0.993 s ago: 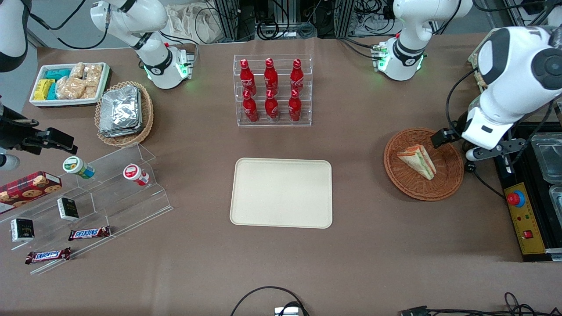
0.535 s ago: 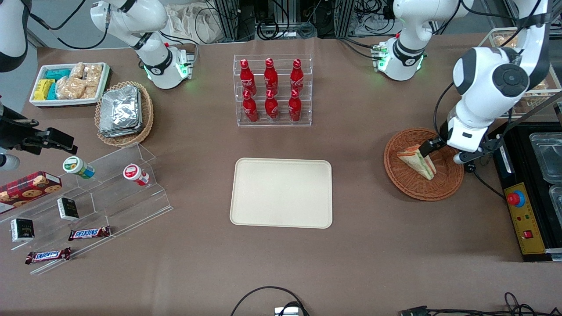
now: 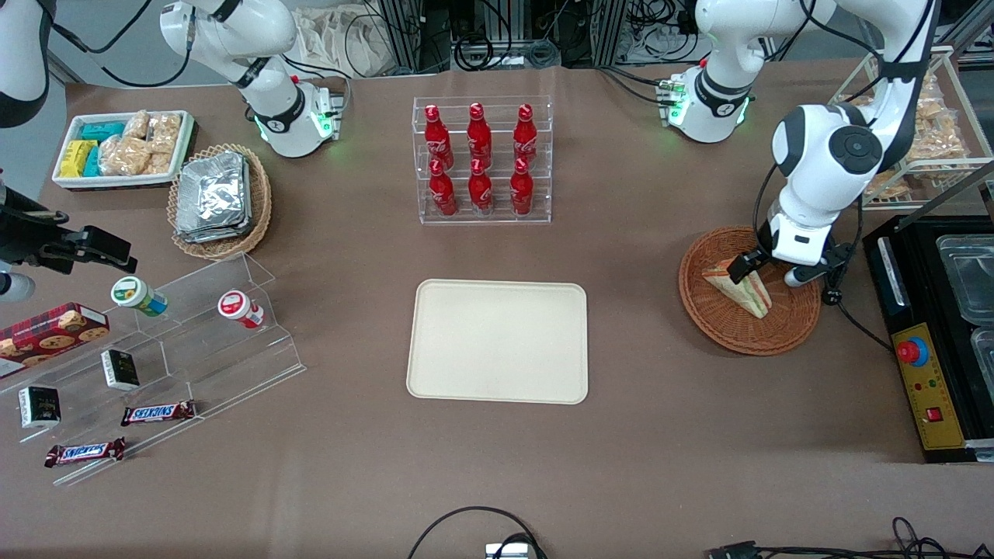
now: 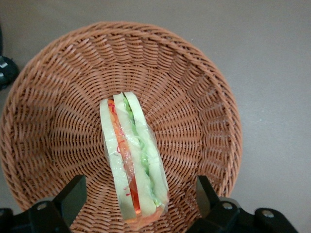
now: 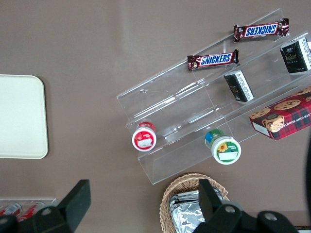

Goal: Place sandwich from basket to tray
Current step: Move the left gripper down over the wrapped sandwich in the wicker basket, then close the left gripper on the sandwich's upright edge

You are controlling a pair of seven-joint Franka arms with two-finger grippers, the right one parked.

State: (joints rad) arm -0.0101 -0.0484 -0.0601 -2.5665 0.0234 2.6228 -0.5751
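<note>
the sandwich is a triangular wedge of white bread with green and red-orange layers, under a clear shiny wrap. it lies in the basket, a round shallow bowl of reddish-brown woven wicker with a thick plaited rim. in the front view the sandwich lies near the middle of the basket, with its cut layered edge up.

the gripper hangs over the basket with its fingers spread wide apart, one finger on each side of the sandwich and not touching it. only the dark finger tips show in the wrist view; the rest of them is cut off at the frame edge. in the front view the gripper is partly hidden under the white wrist of the arm, and it covers one end of the sandwich.

the tray is flat, cream-beige, smooth, a rectangle with rounded corners and a low rim. it lies on the brown table, well apart from the basket, toward the parked arm's end. in the right wrist view only one end of the tray with two rounded corners shows; the rest is cut off.
</note>
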